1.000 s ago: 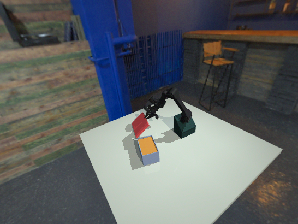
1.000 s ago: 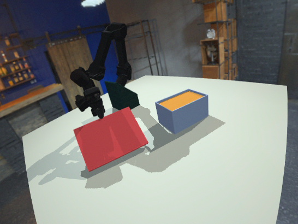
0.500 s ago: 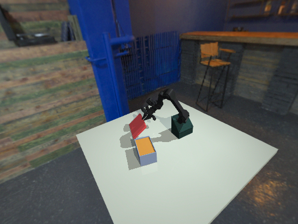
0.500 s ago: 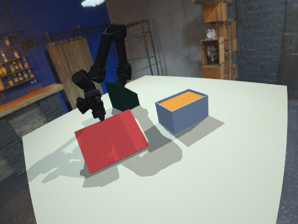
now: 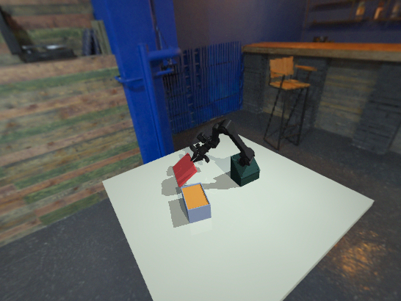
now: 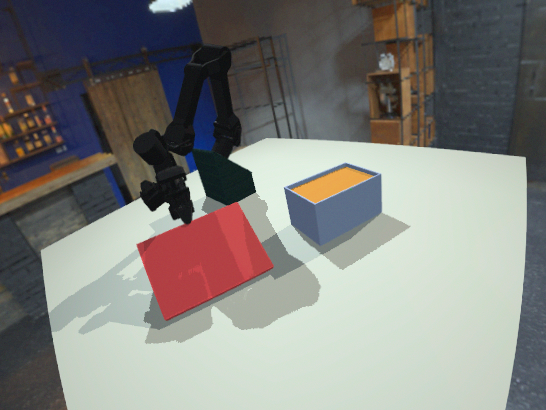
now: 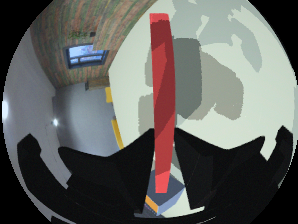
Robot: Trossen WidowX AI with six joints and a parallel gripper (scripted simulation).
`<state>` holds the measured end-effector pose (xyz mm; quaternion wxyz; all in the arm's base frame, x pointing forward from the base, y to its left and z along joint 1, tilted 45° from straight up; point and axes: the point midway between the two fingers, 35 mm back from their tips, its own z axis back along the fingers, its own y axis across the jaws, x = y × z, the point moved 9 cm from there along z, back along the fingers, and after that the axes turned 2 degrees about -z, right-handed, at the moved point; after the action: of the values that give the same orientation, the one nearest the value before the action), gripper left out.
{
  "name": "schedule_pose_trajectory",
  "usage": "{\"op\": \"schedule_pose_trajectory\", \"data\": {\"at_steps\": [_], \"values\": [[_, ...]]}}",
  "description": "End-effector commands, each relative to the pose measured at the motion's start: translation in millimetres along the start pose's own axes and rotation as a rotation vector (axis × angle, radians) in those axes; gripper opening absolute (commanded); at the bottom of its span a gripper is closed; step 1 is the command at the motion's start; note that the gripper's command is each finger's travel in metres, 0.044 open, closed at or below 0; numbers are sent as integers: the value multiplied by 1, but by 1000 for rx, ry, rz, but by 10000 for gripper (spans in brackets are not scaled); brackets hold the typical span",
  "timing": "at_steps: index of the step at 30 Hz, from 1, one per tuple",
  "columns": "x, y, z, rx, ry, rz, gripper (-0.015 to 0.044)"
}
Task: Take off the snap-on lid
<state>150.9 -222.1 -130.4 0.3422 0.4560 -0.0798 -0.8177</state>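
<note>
Lid [image 5: 184, 169] [image 6: 207, 262] [image 7: 164, 90] pinched by one edge in my gripper [image 5: 193, 160] [image 6: 188, 221] [image 7: 164, 132], it slants down and away from the jaws over the table [image 5: 257, 227] [image 6: 400, 320] [image 7: 215, 40], beside the open box [image 5: 200, 214] [image 6: 340, 215] [image 7: 170, 197], so I'd judge lowering and levelling come next.

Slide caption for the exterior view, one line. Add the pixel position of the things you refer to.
Gripper [image 6: 188, 222] holds the red lid [image 6: 205, 262] tilted above the table [image 6: 400, 325], beside the open blue-grey box [image 6: 345, 210].
</note>
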Motion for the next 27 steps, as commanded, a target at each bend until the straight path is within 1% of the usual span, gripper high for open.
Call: {"op": "schedule_pose_trajectory", "data": {"at_steps": [1, 27], "values": [[-1, -6, -4, -14, 1, -9, 0], [-1, -23, -18, -14, 2, -10, 0]]}}
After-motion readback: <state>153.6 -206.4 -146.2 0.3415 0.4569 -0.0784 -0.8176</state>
